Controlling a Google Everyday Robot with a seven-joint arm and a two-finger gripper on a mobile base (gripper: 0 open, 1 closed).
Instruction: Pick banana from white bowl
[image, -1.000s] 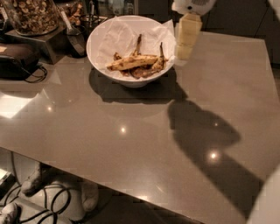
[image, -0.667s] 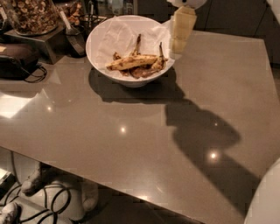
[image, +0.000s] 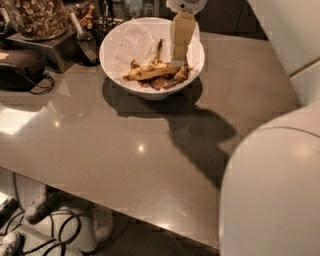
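Note:
The white bowl (image: 116, 60) stands at the far middle of the grey table, lined with crumpled white paper. In it lies the banana (image: 149, 73), long, yellow and brown-speckled, lying crosswise, with smaller dark shrivelled bananas (image: 170, 80) beside and behind it. My gripper (image: 180, 59) hangs over the right part of the bowl, its cream-coloured fingers (image: 182, 35) pointing down, their tips just above the right end of the banana pile. It holds nothing that I can see.
A glass jar of nuts (image: 36, 17) stands on a grey box at the far left, with a black device (image: 20, 67) and cable beside it. My white arm (image: 272, 190) fills the right foreground. The table's (image: 125, 150) near edge runs diagonally; cables lie on the floor below.
My gripper has moved left from beside the bowl's right rim to over the bowl's inside. The view has not shifted and the bowl sits where it was, but the arm looms larger at right.

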